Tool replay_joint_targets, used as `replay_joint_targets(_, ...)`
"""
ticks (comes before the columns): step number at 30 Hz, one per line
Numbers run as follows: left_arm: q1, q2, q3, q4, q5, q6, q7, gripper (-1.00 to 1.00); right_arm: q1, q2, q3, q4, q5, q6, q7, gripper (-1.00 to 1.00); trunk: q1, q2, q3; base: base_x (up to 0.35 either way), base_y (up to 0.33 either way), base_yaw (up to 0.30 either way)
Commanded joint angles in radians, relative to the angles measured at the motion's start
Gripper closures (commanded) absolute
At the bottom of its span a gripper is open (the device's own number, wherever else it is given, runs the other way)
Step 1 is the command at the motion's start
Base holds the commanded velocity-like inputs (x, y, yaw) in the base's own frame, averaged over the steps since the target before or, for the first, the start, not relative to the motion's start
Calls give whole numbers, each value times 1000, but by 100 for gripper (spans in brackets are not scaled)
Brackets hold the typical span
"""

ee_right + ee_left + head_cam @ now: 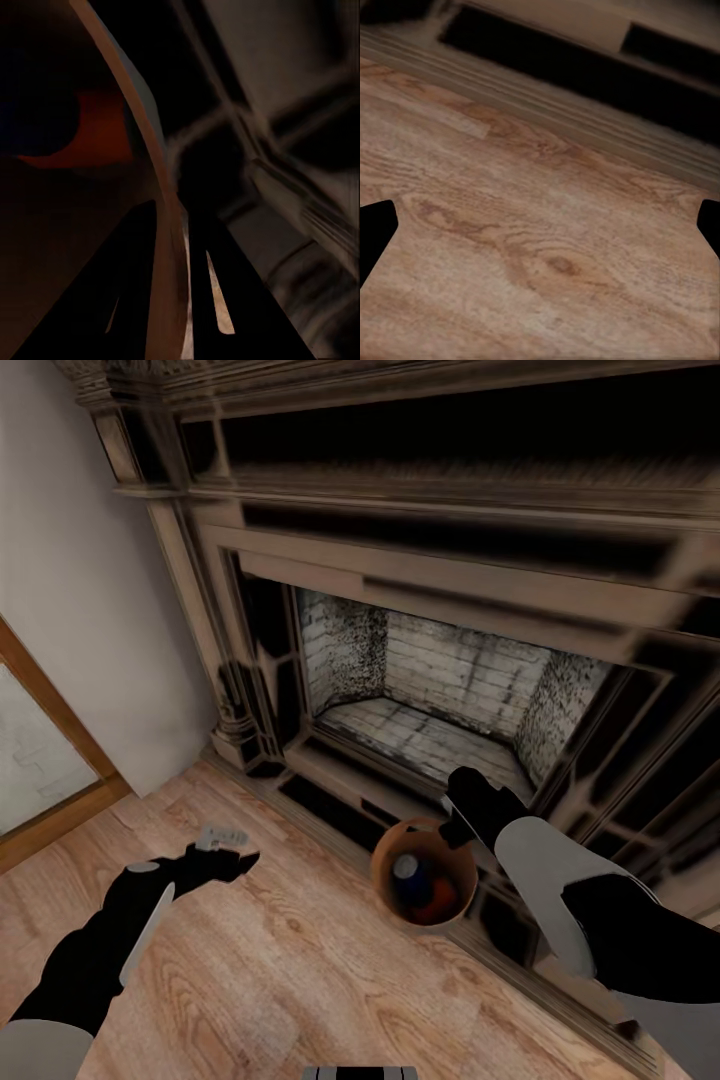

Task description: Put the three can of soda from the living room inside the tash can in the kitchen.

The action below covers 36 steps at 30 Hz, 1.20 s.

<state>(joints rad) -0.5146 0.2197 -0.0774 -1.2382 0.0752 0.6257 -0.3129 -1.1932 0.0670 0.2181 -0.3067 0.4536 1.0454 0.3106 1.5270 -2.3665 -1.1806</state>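
Gripping the rim of the trash can (424,872), the right gripper (455,828) has one finger inside the wall and one outside, as the right wrist view shows: the thin curved wall (161,225) runs up between the two dark fingers (217,300), which are closed onto it. The trash can is held upright above the edge of the wood floor (260,960), just in front of the fireplace (440,710), its long axis vertical and its mouth pointing up toward the head camera. Inside it lie soda cans (415,880); a silvery top with dark blue side and an orange-red side are visible, but how many cans are there cannot be told. In the right wrist view an orange-red and dark shape (67,131) sits deep inside the can. The gripped point is on the rim's far right side, nearest the right arm. The left gripper (225,850) hangs over bare floor, well apart from the can on its right, with its fingers spread; the left wrist view shows floorboards (540,247) between the two fingertips (375,232) and nothing held. Judged from this, the right arm is the carrying arm, and the coming move turns on keeping the can's axis upright so the contents stay in during transport to the kitchen.
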Motion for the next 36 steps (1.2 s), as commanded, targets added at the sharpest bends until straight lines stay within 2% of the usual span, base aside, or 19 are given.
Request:
replay_joint_targets(1, 0, 0, 0, 6, 0, 0, 0, -100, 0, 0, -3, 0, -6, 2, 3, 100, 0, 0, 0, 0, 0, 0)
replay_joint_targets(5, 6, 6, 4, 0, 1, 6, -6, -100, 0, 6, -2, -4, 12, 2, 2, 100, 0, 0, 0, -3, 5, 0)
replay_joint_targets(7, 17, -6, 16, -11, 6, 17, -17, -100, 12, 7, 2, -16, 34, 2, 1, 100, 0, 0, 0, -97, 146, 0)
replay_joint_targets(12, 43, -34, 44, -40, 9, 46, -45, -100, 43, 0, 4, -42, 54, 2, 1, 100, 0, 0, 0, -156, 235, 0)
replay_joint_targets(13, 44, -41, 48, -133, 9, 82, -58, -100, 68, 0, 4, -75, -282, 2, 1, 100, 0, 0, 0, -175, 263, 0)
replay_joint_targets(36, 45, -43, 50, -138, 2, 88, -58, -100, 72, -3, 5, -77, -282, 2, 1, 100, 0, 0, 0, -182, 275, 0)
